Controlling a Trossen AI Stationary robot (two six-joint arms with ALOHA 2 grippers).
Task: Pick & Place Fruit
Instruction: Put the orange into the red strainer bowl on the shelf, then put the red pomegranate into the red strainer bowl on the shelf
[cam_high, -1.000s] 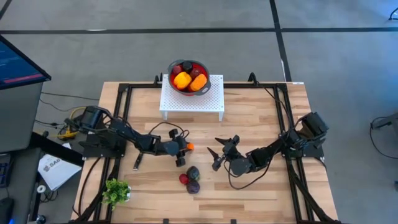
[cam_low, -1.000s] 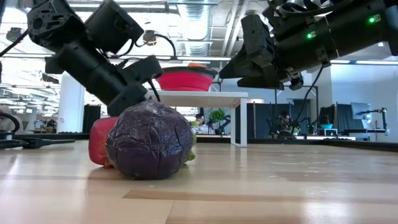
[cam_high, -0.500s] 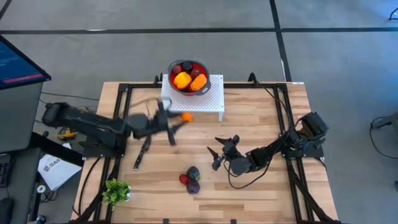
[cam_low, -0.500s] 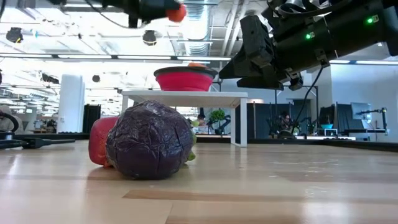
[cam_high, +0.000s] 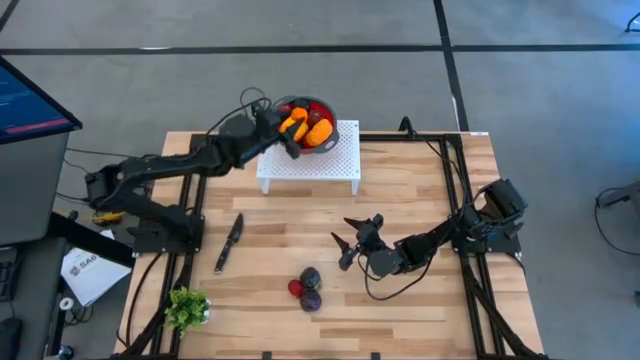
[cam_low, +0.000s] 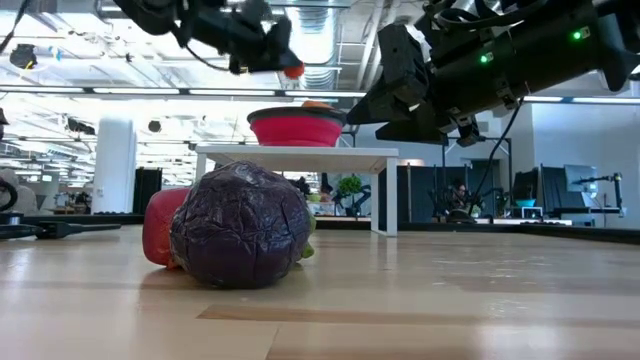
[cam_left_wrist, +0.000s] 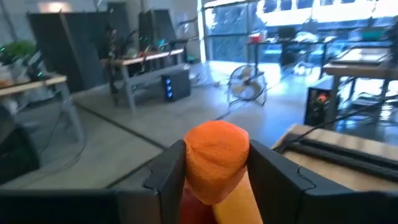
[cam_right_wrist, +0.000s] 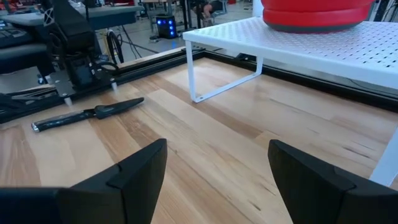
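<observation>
Reaching over the red round bowl with the grey rim (cam_high: 322, 110), which sat on the white perforated stand (cam_high: 340, 158) at the far edge of the wooden table (cam_high: 420, 200), the left gripper (cam_high: 290, 135) had its two dark fingers (cam_left_wrist: 166, 179) closed on a small orange toy fruit (cam_left_wrist: 216, 158), hanging just above the yellow, orange and dark fruit already piled in the bowl (cam_high: 308, 128). Doing this step well would have meant centring the orange piece over the bowl's opening, lowering it close to the pile and only then spreading the fingers, so that it settled instead of bouncing off the heap and over the rim. Three more fruits, a red one (cam_high: 295, 288), an olive green one (cam_high: 311, 277) and a wrinkled dark purple one (cam_low: 240, 226), lay together near the table's front edge. Not far from them, the right gripper (cam_high: 350, 242) waited low over the boards with its fingers (cam_right_wrist: 140, 171) spread wide apart and nothing between them. A black knife (cam_high: 227, 243) lay on the table to the left.
</observation>
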